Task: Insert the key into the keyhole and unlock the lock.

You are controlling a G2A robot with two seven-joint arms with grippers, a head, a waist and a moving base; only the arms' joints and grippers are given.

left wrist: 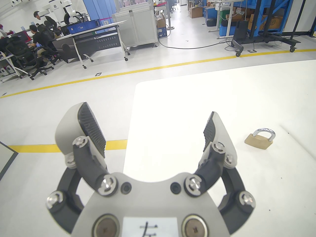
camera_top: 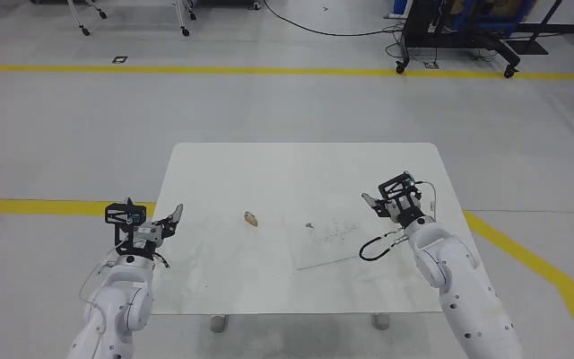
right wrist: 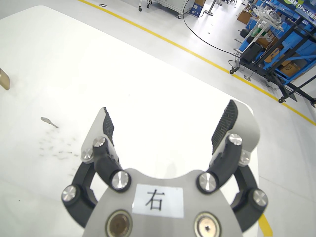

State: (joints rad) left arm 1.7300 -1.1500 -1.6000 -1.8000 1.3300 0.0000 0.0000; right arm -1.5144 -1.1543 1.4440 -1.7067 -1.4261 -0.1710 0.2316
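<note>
A small brass padlock with a silver shackle lies on the white table, left of centre; the left wrist view shows the padlock lying flat. A small silver key lies apart from it near the middle, also seen as the key in the right wrist view, with the padlock at that picture's edge. My left gripper hovers open at the table's left edge, the same gripper holding nothing. My right gripper is open over the right part, the same gripper holding nothing.
Dark scuff marks show on the table right of the key. Yellow floor lines run around the table. Wheeled racks and desks stand far behind.
</note>
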